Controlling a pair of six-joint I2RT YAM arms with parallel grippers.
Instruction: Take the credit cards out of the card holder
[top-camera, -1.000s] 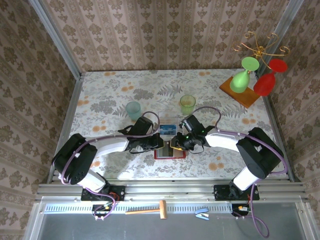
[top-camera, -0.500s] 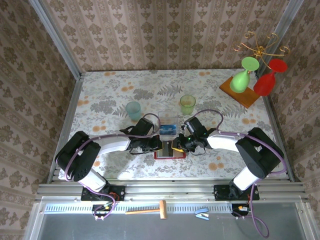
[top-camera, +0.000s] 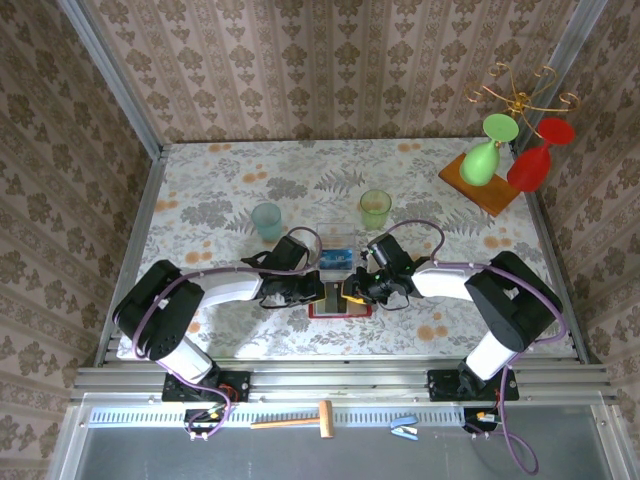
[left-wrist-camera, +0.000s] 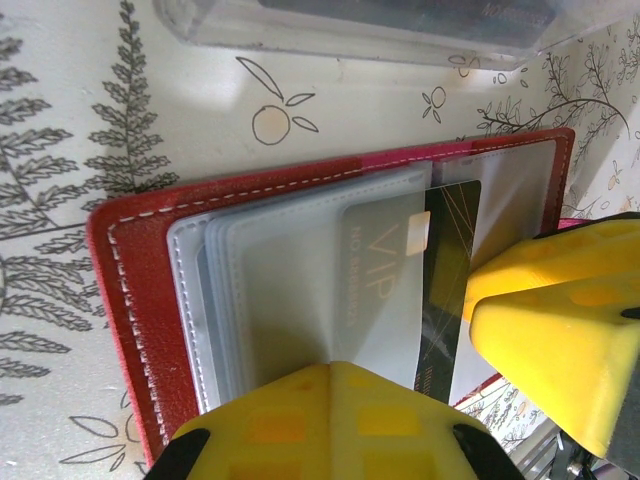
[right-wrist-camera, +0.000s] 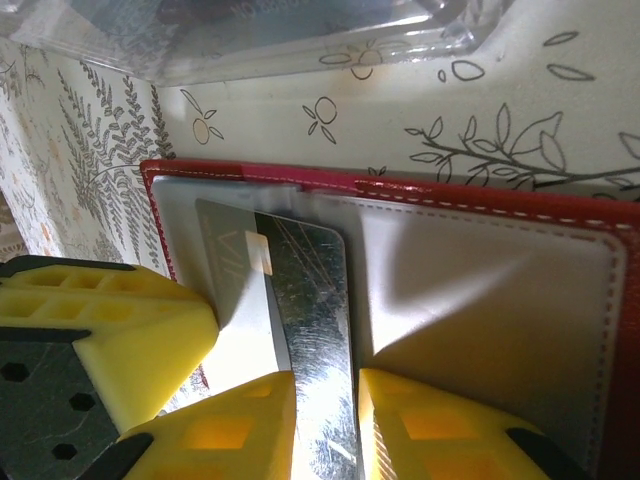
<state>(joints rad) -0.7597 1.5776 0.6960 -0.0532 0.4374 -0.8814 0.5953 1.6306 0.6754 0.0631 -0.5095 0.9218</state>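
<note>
Plainly, the main risk is that the whole card holder (left-wrist-camera: 130, 300) travels with the card. It lies open and flat on the table (left-wrist-camera: 90, 110), just in front of the clear plastic box (left-wrist-camera: 350, 25). If the left gripper (left-wrist-camera: 335, 385) slips off the clear pocket leaves, nothing anchors it. That gripper is closed, its yellow tips together and resting on the leaves at the near edge of the left panel, seemingly to pin them down. A second danger is that the card stays flat and slides out from under the right gripper (right-wrist-camera: 325, 400), or jams against the pocket's mouth and buckles the thin sleeve. The credit card (right-wrist-camera: 300, 290), dark with fine gold lines, sits partly under the frosted VIP sleeve near the fold. Its near end runs straight into the narrow gap between the right gripper's two fingers, which flank the card's bare part closely. Whether those fingers actually pinch the card or merely press on it cannot be told from these views. The two grippers stand just beside each other over the holder.
</note>
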